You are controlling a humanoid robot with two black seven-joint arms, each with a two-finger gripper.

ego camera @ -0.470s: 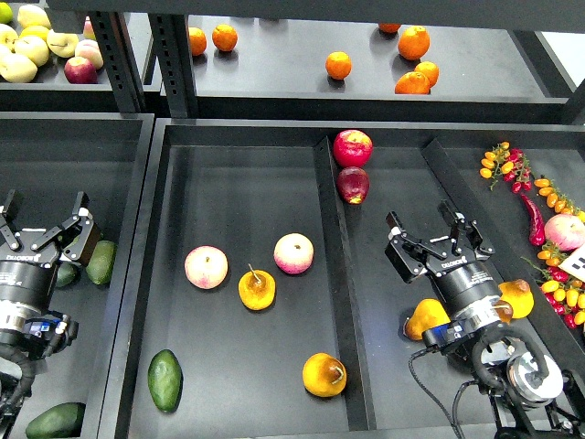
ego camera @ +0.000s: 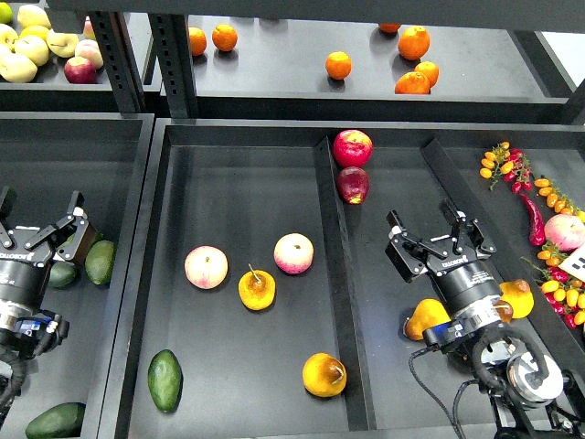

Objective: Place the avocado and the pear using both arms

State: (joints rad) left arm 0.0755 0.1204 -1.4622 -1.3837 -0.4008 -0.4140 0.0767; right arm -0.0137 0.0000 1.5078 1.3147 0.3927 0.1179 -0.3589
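Your left gripper [ego camera: 38, 222] hangs over the left bin of the bench [ego camera: 128, 229], its fingers spread apart and holding nothing; just beside it lie two paler green avocados [ego camera: 99, 262]. Your right gripper [ego camera: 441, 233] sits above the right-hand compartment with its fingers likewise spread and empty, and a yellow pear [ego camera: 426, 317] shows right behind its wrist.

The smooth dark green oval avocado [ego camera: 165, 380] lies on the floor of the middle tray, near its front left corner, well apart from either gripper. The plump orange-yellow pear with the short dark stem stub [ego camera: 324, 374] rests in the same tray, near the front and just beside the black divider [ego camera: 340, 302]. Farther back in that tray you have two pink-and-cream apples [ego camera: 207, 267] and, between them, a yellow pear with a thin upright stem [ego camera: 257, 289].
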